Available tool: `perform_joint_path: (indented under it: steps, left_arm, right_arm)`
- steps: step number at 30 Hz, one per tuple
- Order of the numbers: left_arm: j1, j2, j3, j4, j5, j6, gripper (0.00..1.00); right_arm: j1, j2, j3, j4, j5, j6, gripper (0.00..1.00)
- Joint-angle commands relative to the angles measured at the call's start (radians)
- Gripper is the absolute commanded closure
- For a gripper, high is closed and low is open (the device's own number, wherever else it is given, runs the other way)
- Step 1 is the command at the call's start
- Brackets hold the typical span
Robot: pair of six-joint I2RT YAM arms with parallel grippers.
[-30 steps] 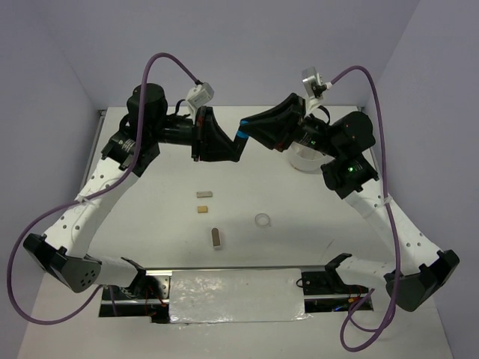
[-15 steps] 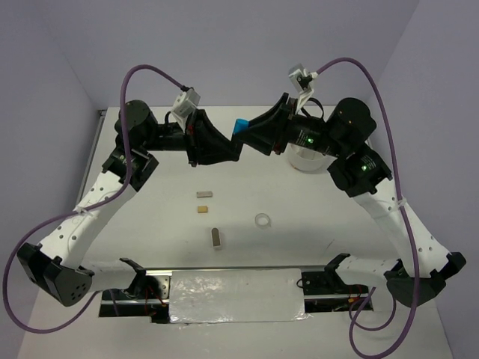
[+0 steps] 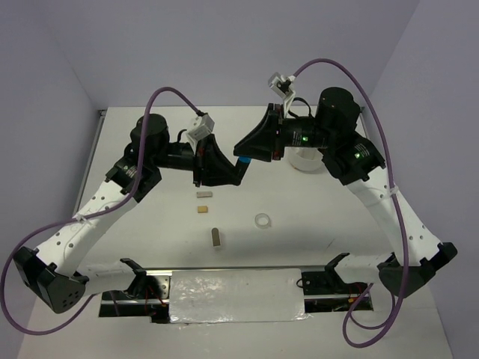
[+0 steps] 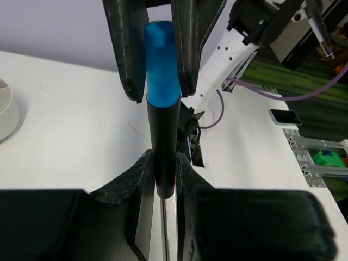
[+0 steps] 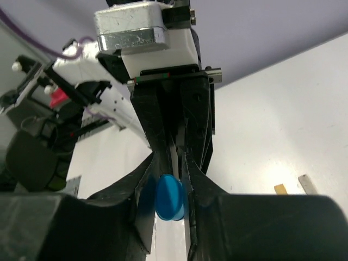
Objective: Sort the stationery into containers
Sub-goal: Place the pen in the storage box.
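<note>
Meeting above the middle of the white table (image 3: 322, 217), the two robot arms share one black marker (image 4: 163, 141) between them. The left gripper (image 4: 162, 166) has its two fingers clamped on the marker's black barrel. The right gripper (image 5: 169, 169) has its fingers around the marker's blue cap (image 4: 161, 65), not yet closed on it. The left wrist view shows the marker running straight from one pair of fingers to the other, cap end away from the left gripper. The right wrist view looks along the marker, so only the round end of the blue cap shows between the right fingers, with the left gripper just beyond it.

Seen from above, the marker is lifted off the table, left of the white round dish (image 3: 302, 160). That dish sits far and right on the table, partly hidden behind the right arm. What lies inside the dish cannot be seen.

Four loose items lie on the table nearer than the grippers. A pale block (image 3: 204, 193) lies near the left gripper, with a small tan block (image 3: 201, 209) just beside it on the near side. A grey block (image 3: 216, 238) lies nearer still. A clear tape ring (image 3: 262, 221) lies flat to their right, apart from them.
</note>
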Motion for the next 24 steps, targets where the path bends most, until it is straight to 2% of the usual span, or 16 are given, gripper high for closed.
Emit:
perform_joint_path:
  steps: [1,3,7,9,12,14,15,17,18,19,21,22,24]
  left_arm:
    - [-0.008,-0.037,0.047,-0.098,-0.009,0.107,1.0]
    - [-0.005,-0.031,0.062,-0.1,-0.017,0.107,1.0]
    - [-0.002,-0.009,0.062,-0.053,-0.012,0.06,1.0]
    - [0.001,-0.003,0.064,-0.031,-0.012,0.052,1.0]
    - [0.006,0.006,0.071,-0.023,-0.015,0.046,1.0]
    - [0.008,0.014,0.079,-0.034,-0.015,0.058,0.88]
    - [0.008,0.017,0.081,-0.051,-0.016,0.063,0.74]
    - [0.012,0.017,0.082,-0.071,-0.07,0.08,0.11]
    - [0.014,0.015,0.087,-0.089,-0.111,0.09,0.01]
    - [0.014,0.014,0.09,-0.146,-0.169,0.1,0.01]
    - [0.014,0.003,0.096,-0.192,-0.355,0.109,0.01]
    - [0.015,-0.001,0.094,-0.235,-0.428,0.103,0.01]
    - [0.021,-0.024,0.076,-0.264,-0.585,0.08,0.01]
  right_arm:
    - [-0.007,0.021,0.067,-0.096,-0.111,-0.071,0.73]
    - [-0.006,0.03,0.067,-0.153,-0.132,-0.1,0.57]
    - [-0.006,0.001,0.0,-0.138,-0.114,-0.114,0.51]
    - [-0.007,-0.004,0.001,-0.172,-0.085,-0.138,0.56]
    - [-0.009,-0.008,0.004,-0.192,-0.049,-0.171,0.83]
    - [-0.012,-0.016,0.001,-0.189,-0.023,-0.177,1.0]
    - [-0.013,-0.02,-0.002,-0.18,0.024,-0.177,1.0]
    - [-0.036,-0.033,-0.02,-0.172,0.11,-0.175,1.0]
    - [-0.05,-0.042,-0.033,-0.154,0.179,-0.171,1.0]
    - [-0.064,-0.051,-0.053,-0.143,0.349,-0.149,1.0]
    - [-0.134,-0.074,-0.102,-0.141,0.587,-0.099,1.0]
    - [-0.159,-0.079,-0.117,-0.15,0.835,-0.042,1.0]
    - [-0.249,-0.08,-0.163,-0.213,1.082,0.047,1.0]
